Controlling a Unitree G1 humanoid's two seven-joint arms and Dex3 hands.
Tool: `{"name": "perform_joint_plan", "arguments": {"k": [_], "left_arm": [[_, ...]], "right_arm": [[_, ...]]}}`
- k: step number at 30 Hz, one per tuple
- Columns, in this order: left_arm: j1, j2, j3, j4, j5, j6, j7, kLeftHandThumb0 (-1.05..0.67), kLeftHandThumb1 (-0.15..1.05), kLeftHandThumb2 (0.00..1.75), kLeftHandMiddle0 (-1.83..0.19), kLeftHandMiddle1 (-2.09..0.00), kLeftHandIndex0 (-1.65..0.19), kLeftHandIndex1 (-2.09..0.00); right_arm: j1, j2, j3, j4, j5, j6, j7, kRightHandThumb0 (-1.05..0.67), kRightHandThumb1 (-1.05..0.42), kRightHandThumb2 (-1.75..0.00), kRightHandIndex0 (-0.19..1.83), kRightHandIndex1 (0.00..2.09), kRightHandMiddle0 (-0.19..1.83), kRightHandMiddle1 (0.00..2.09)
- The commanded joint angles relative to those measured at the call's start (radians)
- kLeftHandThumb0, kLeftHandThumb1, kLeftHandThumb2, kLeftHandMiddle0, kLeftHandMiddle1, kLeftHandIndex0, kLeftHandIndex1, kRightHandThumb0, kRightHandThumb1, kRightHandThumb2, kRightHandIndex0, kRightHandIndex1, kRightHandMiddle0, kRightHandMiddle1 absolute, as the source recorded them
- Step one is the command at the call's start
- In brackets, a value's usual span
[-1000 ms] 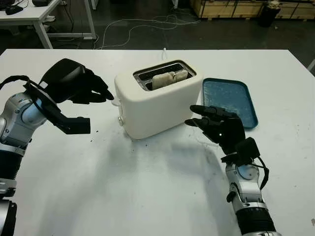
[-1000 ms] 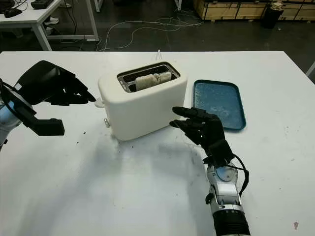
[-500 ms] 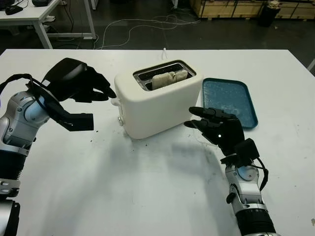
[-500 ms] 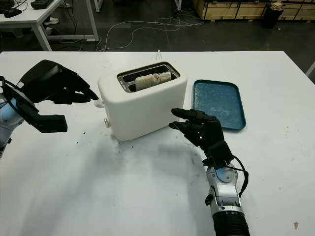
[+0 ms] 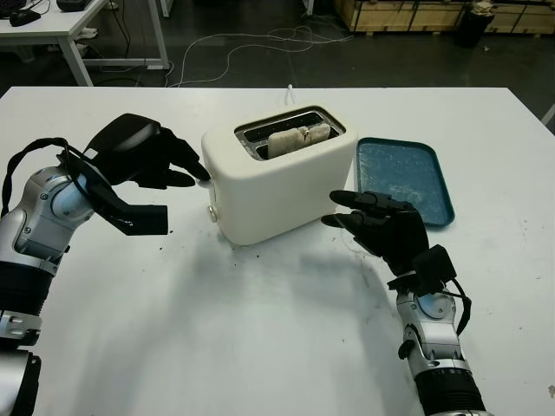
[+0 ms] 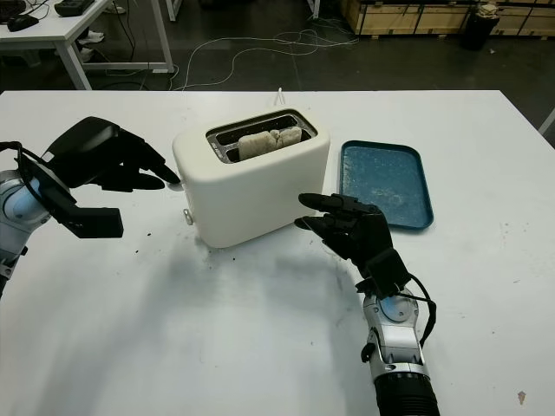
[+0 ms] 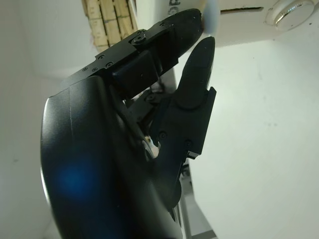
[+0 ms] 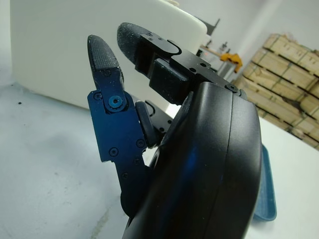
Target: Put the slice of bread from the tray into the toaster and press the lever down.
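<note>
A: Far left first: the robot's black left hand [image 5: 152, 160] is up at the end face of the boxy cream plastic toaster [image 5: 277, 186], its fingertips [image 5: 192, 170] right on the small cream lever tab [image 5: 204, 180]. It holds nothing and the hand reads as mostly closed, with the fingertips poised on top of the tab.

B: And that's the risk. The tab is small and the contact sits near its tip, so I'd judge a slightly outward push could roll the fingers off it and leave the lever up.

A: Just below sits a round cream dial [image 5: 212, 213]. A slip could land there instead.

B: Move to the middle. The pale slice of bread [image 5: 295, 139] is already down in the front slot, its top edge showing above the rim.

A: So the bread is placed; the press remains, by my reading.

B: On the right, the black right hand [image 5: 381, 227], open and holding nothing, hovers just beside the toaster's near corner; whether it touches, I cannot tell.

A: If it isn't bracing, a hard press could tip or skid the toaster on the white table [image 5: 260, 329].

B: Far right, the flat teal rectangular tray [image 5: 403, 178] lies just beside the toaster.
</note>
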Motion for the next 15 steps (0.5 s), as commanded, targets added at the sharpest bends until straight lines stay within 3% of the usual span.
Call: {"name": "perform_joint_plan", "arguments": {"k": [1,8,15], "left_arm": [[-0.017,-0.008,-0.012,0.008,-0.007,0.004,-0.014,-0.26,0.89,0.0,-0.93,-1.37,-1.3,0.0],[-0.02,-0.005,-0.02,0.016,-0.013,0.009,-0.022,-0.26,0.89,0.01,-0.95,-1.27,-1.29,0.0],[-0.023,-0.005,-0.019,0.021,-0.012,0.009,-0.021,-0.26,0.89,0.0,-0.93,-1.36,-1.28,0.0]], "right_arm": [[0.005,0.002,-0.005,-0.009,0.017,-0.009,0.002,-0.47,-0.86,0.0,1.21,0.14,1.1,0.0],[0.006,-0.003,-0.005,-0.012,0.023,-0.004,0.019,-0.45,-0.87,0.0,1.22,0.14,1.11,0.0],[0.007,-0.004,-0.003,-0.011,0.02,-0.008,0.029,-0.44,-0.87,0.0,1.23,0.14,1.11,0.0]]}}
